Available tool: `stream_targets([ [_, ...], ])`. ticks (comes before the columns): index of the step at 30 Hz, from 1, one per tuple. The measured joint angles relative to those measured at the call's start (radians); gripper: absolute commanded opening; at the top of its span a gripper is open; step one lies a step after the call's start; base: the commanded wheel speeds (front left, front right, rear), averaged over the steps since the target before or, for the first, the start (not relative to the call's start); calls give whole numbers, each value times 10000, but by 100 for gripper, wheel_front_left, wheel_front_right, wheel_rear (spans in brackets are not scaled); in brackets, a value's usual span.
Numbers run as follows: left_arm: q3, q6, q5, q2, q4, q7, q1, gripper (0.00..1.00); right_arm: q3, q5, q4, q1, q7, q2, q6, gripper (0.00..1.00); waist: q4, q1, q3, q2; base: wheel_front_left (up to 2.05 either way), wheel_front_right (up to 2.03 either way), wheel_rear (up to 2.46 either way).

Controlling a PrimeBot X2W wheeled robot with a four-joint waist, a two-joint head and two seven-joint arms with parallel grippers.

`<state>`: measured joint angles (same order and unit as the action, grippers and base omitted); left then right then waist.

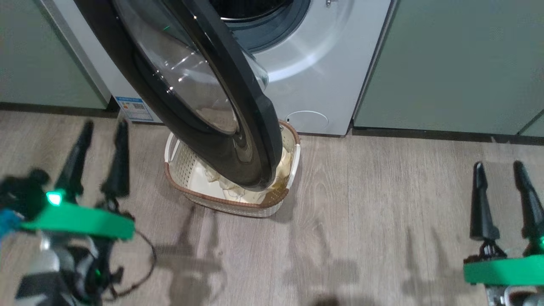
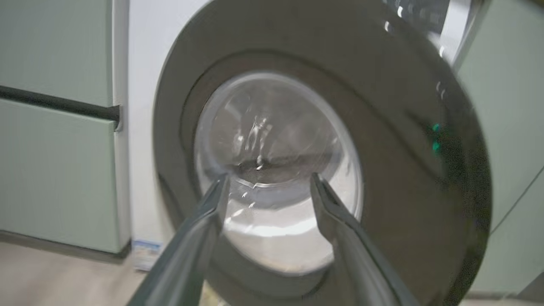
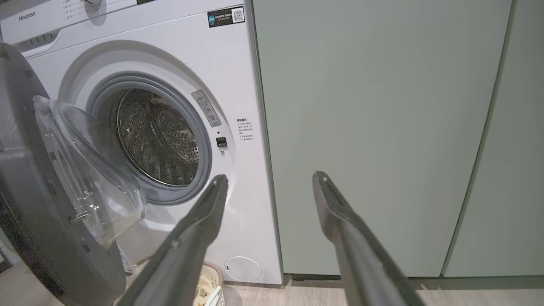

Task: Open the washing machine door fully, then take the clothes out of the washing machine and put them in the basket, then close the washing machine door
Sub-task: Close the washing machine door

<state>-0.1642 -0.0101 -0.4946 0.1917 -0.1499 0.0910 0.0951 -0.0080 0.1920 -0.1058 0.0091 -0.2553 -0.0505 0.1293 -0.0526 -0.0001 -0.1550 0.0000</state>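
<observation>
Part-open washing machine door [image 1: 204, 97] hangs over basket [image 1: 187, 163] on floor [image 1: 361, 191] at washing machine [image 1: 323, 72] foot, clothes [image 1: 221, 185] inside; left gripper [image 1: 105, 127] and right gripper [image 1: 498, 165] fingers spread, both empty

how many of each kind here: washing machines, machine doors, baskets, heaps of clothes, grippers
washing machine: 1
washing machine door: 1
basket: 1
clothes: 1 heap in the basket, pieces cannot be told apart
grippers: 2, the left gripper and the right gripper
total: 6
</observation>
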Motion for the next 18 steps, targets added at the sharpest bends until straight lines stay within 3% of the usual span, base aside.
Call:
stream_targets([
  [3, 412, -535, 1313, 25, -69, 453, -686, 100, 75, -19, 25, 253, 0, -2, 0, 100, 24, 0, 115, 0, 0, 0, 0],
  [8, 807, -1014, 2282, -56, -71, 805, -1585, 100, 138, -109, 115, 523, 0, -15, 0, 100, 67, 0, 349, 0, 0, 0, 0],
  [18, 1124, -1166, 2619, -221, 21, 1118, -2383, 100, 167, -203, 240, 1039, 0, -40, 0, 100, 147, 1, 625, 0, 0, 0, 0],
])
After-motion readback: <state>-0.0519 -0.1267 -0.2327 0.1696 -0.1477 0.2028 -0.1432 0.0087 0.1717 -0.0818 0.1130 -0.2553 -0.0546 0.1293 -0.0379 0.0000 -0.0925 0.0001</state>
